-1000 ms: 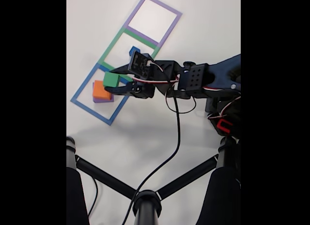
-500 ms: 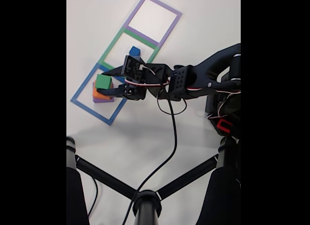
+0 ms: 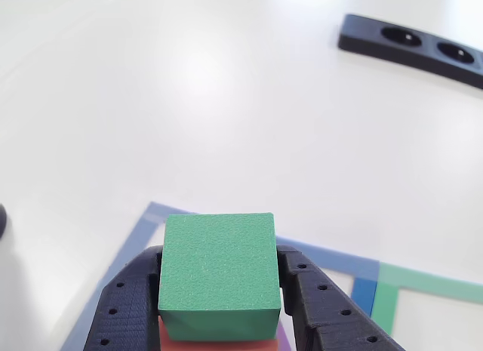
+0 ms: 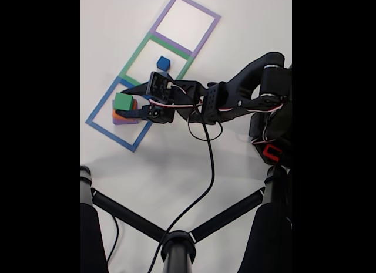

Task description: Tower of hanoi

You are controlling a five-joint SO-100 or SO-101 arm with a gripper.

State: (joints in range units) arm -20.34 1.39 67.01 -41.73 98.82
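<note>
Right now the green cube [image 3: 219, 272] sits clamped between the gripper [image 4: 124, 101] jaws, resting on or just above the orange cube [image 3: 215, 340] inside the blue-outlined square [image 4: 97, 111]; can't tell if it's fully seated. A purple slab [image 4: 124, 121] lies under the orange, so approx. a 3-high stack w/ release pending. Left to do, I'd judge: the small blue cube [image 4: 163, 63], sitting in the green-outlined square [image 4: 136, 53], goes on top. Count: 4 blocks, 3 squares incl. the purple-outlined square [image 4: 212, 17], 1 black power strip [image 3: 411, 43].
</note>
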